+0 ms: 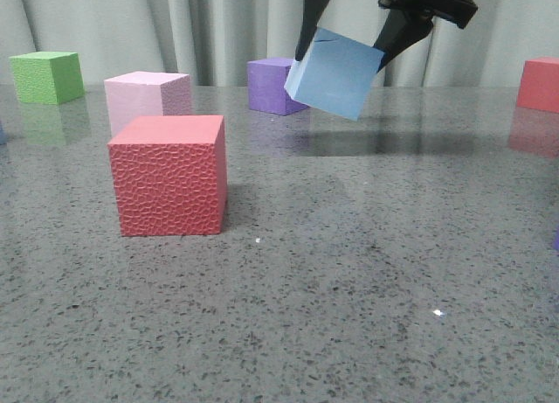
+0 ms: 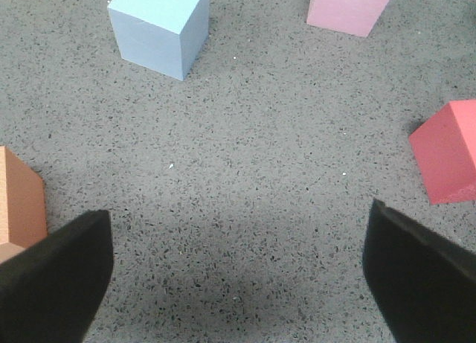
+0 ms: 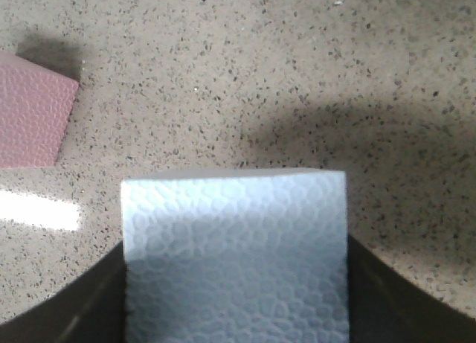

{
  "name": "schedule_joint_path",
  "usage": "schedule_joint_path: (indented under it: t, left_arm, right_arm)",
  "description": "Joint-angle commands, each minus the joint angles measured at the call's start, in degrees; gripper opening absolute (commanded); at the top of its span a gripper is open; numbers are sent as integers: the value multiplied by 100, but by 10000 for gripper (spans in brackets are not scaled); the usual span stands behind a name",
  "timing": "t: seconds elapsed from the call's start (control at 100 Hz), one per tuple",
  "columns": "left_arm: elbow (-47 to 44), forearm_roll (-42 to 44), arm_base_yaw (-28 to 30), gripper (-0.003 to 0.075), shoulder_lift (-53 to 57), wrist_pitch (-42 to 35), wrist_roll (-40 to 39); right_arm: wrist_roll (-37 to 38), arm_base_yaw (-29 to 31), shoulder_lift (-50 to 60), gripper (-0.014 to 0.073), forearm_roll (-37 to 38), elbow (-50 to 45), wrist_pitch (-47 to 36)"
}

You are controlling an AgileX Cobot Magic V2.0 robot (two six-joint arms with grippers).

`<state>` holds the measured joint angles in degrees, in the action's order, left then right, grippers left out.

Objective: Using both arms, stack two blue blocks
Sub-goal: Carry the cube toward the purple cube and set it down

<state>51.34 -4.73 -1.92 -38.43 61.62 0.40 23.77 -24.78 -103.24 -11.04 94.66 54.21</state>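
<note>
While the right end effector (image 1: 349,38) clamped one blue block (image 1: 334,73) tilted above the tabletop (image 1: 349,289) near the purple cube (image 1: 272,85), the second blue block (image 2: 159,28) sat ahead of the left end effector (image 2: 236,272), which was wide open, empty and the nearer arm.

My right gripper (image 1: 349,38) holds one block (image 1: 334,72) tilted above the table (image 1: 349,316), in front of a back-row cube (image 1: 272,85), while the other block (image 2: 160,28) (seen mostly from my left wrist) sits on the tabletop beyond my left gripper (image 2: 238,272).
</note>
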Motion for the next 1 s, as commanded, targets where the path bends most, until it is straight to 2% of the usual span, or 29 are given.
schedule_joint_path:
  t: [0.0,0.99]
  left_arm:
    - [201,-83,-49,639,-31,-353,-1]
    - [201,-83,-49,639,-31,-353,-1]
  right_arm:
    - [92,2,231,407,93,201,-294]
    - [158,2,-40,407,259,201,-348]
